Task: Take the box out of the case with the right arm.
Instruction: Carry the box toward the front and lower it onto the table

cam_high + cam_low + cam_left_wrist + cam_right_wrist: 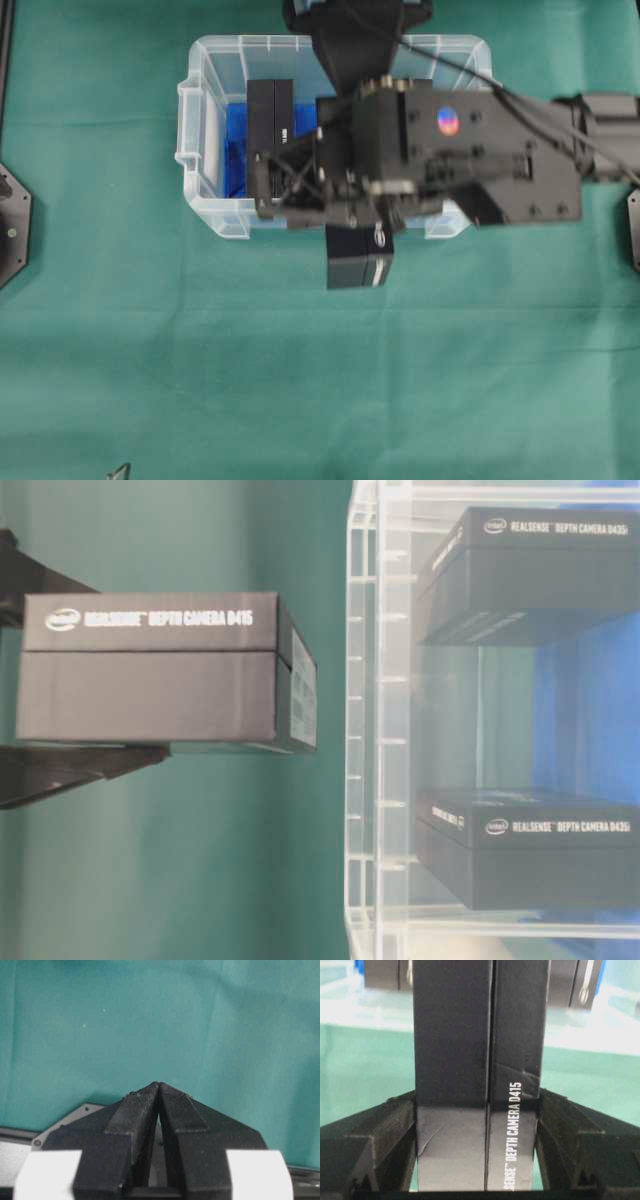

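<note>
The surface (200,380) was covered in plain teal-green cloth. The case (200,130) was clear and colourless, with bright blue cloth (236,150) at its bottom. The box (160,670) was matte black with white lettering. The right arm (480,150) was all black, with a small red-and-blue light (448,122).

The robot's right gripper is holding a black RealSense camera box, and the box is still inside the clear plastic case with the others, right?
Not quite. The right gripper does hold the black RealSense camera box, but the box is outside the clear plastic case, over the green cloth. The table-level view shows it beside the case wall; two other RealSense boxes remain inside.
</note>
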`<state>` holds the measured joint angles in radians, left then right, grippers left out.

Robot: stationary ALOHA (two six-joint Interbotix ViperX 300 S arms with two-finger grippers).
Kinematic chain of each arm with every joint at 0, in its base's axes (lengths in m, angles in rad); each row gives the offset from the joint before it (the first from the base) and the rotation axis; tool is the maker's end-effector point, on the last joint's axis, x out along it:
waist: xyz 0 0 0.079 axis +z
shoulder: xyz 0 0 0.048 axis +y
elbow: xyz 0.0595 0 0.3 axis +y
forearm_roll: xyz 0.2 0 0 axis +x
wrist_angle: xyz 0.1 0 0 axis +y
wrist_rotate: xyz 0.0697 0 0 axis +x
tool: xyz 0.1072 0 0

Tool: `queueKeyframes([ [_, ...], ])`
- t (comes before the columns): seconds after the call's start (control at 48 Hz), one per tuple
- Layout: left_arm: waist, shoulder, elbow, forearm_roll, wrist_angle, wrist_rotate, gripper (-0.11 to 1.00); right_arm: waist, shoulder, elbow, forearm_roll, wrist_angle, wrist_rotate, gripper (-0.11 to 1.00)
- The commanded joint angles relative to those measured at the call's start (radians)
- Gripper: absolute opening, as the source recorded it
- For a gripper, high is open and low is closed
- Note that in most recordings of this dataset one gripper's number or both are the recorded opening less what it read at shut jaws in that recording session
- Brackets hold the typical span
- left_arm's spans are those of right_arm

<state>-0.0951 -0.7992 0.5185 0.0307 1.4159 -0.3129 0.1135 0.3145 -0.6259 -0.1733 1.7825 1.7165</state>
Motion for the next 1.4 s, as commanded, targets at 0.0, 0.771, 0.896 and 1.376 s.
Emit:
queueKeyframes([
  [0.0, 0.003, 0.005, -0.028, 0.003, -0.003, -0.002, 0.02, 0.04, -0.052, -0.029, -0.009, 0.003, 0.026, 0.66],
  [0.771, 0.003, -0.002, -0.026, 0.002, -0.003, -0.006, 0.02, 0.15, -0.044, -0.031, -0.009, 0.015, 0.137, 0.66],
  [0.896, 0.003, -0.002, -0.026, 0.002, -0.003, -0.006, 0.02, 0.152, -0.04, -0.031, -0.009, 0.015, 0.141, 0.66],
  [1.376, 0.003, -0.003, -0.026, 0.002, -0.003, -0.006, 0.02, 0.153, 0.012, -0.008, -0.008, 0.011, 0.144, 0.66],
])
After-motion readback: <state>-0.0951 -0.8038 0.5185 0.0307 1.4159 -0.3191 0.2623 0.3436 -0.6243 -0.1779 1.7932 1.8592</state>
